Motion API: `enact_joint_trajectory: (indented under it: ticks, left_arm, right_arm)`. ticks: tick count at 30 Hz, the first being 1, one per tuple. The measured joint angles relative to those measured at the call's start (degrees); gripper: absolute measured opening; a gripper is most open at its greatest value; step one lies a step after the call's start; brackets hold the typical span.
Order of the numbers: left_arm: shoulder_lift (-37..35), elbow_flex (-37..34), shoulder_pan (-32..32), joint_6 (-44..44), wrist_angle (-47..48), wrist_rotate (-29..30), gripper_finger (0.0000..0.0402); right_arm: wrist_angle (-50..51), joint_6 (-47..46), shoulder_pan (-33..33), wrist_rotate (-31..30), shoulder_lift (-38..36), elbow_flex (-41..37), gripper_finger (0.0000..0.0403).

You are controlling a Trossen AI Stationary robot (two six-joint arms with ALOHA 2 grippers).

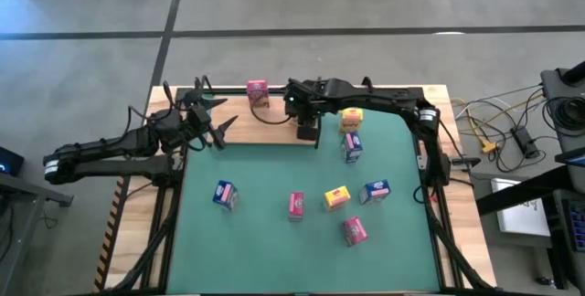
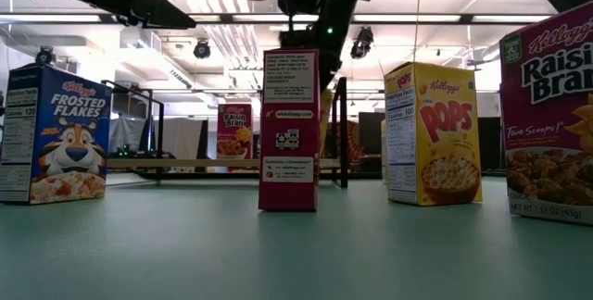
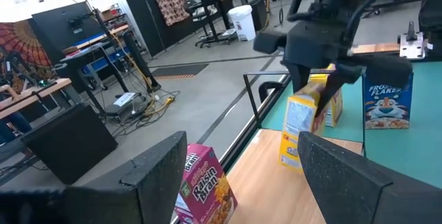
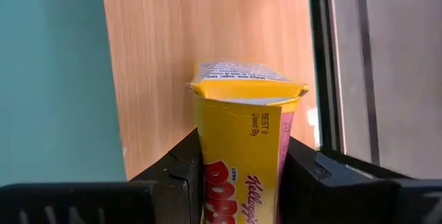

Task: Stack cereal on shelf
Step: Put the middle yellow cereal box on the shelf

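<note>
- My right pincer [image 4: 238, 182] is clamped on a yellow Pops box [image 4: 243, 148], held over the shelf [image 1: 265, 130].
- Beyond it, one pink box [image 1: 257, 93] already stands on the shelf.
- My left pincer [image 1: 215, 124], fingers apart, waits over the shelf's other end.
- Seven boxes remain on the bench [image 1: 274, 241]; I judge the task early.

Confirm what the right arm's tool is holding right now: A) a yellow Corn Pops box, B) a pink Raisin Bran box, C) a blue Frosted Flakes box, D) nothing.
A: the right wrist view shows the right tool shut on a small yellow printed cardboard Corn Pops box, clamped between both dark fingers over the flat light-wood shelf panel.
</note>
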State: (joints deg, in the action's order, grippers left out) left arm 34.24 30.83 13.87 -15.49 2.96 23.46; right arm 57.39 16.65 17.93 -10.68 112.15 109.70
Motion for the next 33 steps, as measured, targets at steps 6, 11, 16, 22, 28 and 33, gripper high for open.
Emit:
enact_joint_trajectory:
  ticks: [6,11,16,22,28,33]
  left_arm:
    - [0.38,0.0,0.0,0.0,-0.01,0.0,0.026]
    - [1.12,0.0,0.0,0.0,-0.37,0.0,0.026]
    - [1.94,0.0,0.0,0.0,-0.43,0.0,0.026]
    - [2.97,0.0,0.0,-0.02,-1.45,0.0,0.026]
    - [3.91,0.0,0.0,-0.04,-2.28,0.0,0.026]
    - [4.3,0.0,0.0,-0.11,-2.6,0.0,0.026]
  right_arm:
    - [0.62,1.0,0.07,-0.05,2.3,2.48,0.0118]
    - [1.14,1.39,0.09,-0.51,2.89,4.12,0.0118]
    - [1.31,1.41,0.24,-1.79,2.91,4.35,0.0118]
    - [2.57,1.41,0.35,-2.02,3.07,4.07,0.0118]
    - [2.6,1.48,0.35,-2.09,3.07,3.85,0.0118]
    - [2.72,1.64,0.35,-2.01,3.07,3.81,0.0118]
